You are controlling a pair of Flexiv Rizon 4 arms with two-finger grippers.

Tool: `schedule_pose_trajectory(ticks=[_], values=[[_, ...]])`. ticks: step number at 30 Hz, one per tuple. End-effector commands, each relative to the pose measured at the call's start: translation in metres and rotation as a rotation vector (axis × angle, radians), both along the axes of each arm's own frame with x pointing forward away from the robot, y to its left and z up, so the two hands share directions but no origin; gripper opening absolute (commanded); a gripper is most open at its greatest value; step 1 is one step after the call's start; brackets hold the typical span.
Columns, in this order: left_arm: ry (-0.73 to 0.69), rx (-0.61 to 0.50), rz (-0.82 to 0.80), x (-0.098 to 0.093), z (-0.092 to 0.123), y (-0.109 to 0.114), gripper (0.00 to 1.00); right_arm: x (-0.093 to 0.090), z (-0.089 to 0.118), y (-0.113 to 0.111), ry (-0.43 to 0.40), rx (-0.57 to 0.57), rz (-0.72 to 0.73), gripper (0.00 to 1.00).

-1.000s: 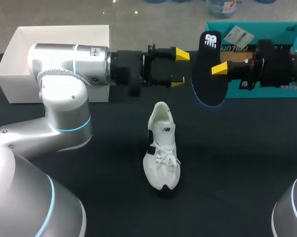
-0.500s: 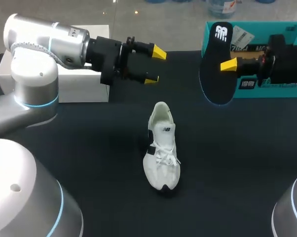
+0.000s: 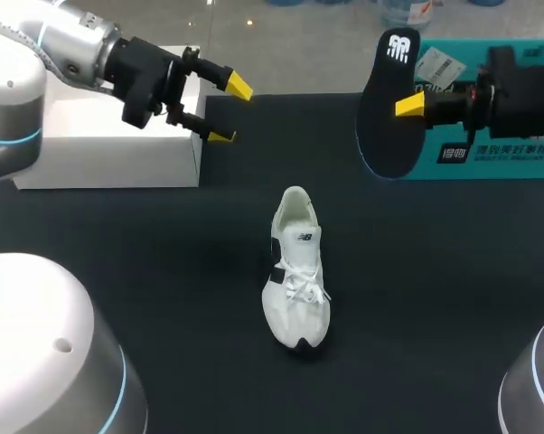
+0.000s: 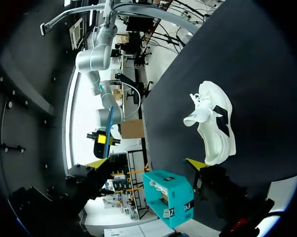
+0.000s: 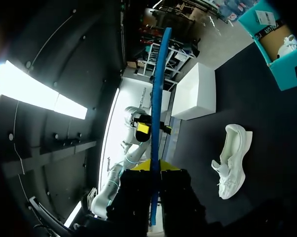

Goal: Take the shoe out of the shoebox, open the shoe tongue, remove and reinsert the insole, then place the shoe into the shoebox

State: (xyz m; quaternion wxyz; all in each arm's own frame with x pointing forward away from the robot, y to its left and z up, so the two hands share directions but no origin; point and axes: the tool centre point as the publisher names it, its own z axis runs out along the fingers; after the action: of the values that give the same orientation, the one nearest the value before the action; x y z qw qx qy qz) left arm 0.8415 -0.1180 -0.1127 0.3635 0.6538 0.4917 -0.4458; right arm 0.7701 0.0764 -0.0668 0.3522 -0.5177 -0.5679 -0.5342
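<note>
A white shoe (image 3: 297,271) lies alone on the dark table, toe toward me; it also shows as the shoe (image 4: 215,121) and the shoe (image 5: 232,160) in the wrist views. My right gripper (image 3: 401,106) is shut on a dark insole (image 3: 388,108), held upright in the air in front of the teal shoebox (image 3: 489,149). In the right wrist view the insole (image 5: 156,113) stands edge-on between the fingers of the right gripper (image 5: 151,168). My left gripper (image 3: 225,110) hangs open and empty by the white box, well left of the shoe. The left gripper (image 4: 144,165) has its tips far apart.
A white box (image 3: 100,136) stands at the back left, just behind the left gripper. The teal shoebox (image 4: 173,197) sits at the back right, with paper and a tag inside. Dark table surface (image 3: 435,298) surrounds the shoe.
My left arm has pulled back to the left, away from the insole and toward the white box, gripper still open. The right gripper keeps the insole, shifted slightly farther back.
</note>
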Motion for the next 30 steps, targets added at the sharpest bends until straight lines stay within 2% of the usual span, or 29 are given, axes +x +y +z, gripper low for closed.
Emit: schedule_pose_trajectory(ticks=[1,17,30], values=[[-0.012,0.032,-0.025,0.012,0.002,0.036,1.00,0.007,0.004,0.012,-0.008,-0.015,-0.009,0.00],[0.027,0.194,0.023,0.045,-0.027,0.117,1.00,0.032,0.022,0.033,-0.014,-0.067,-0.014,0.00],[0.045,0.210,0.096,0.069,-0.039,0.136,1.00,0.050,0.022,0.044,-0.019,-0.078,-0.003,0.00]])
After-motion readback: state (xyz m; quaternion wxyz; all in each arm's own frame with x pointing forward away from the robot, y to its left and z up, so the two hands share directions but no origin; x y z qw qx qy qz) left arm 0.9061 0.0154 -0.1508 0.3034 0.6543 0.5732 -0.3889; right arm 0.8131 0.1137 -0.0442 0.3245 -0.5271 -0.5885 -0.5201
